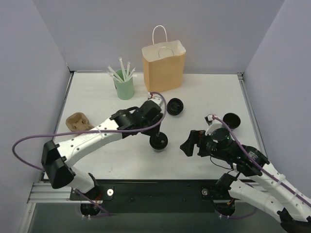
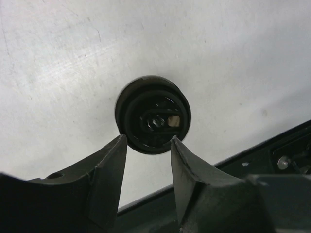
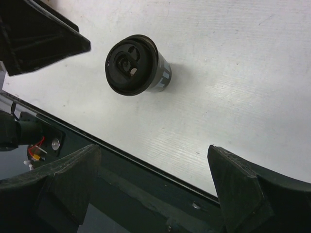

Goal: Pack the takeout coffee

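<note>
The takeout coffee is a small black cup with its lid on, standing upright near the table's front middle. It shows from above in the left wrist view and in the right wrist view. My left gripper hovers just above it, open and holding nothing, with its fingertips at the lid's near rim. My right gripper is open and empty, to the right of the cup and apart from it, over the table's front edge. The brown paper bag stands open at the back.
A mint-green cup of white straws stands left of the bag. A brown pulp carrier lies at the left. Two more black cup-like items sit on the table: one in front of the bag, one at the right. Grey walls enclose the table.
</note>
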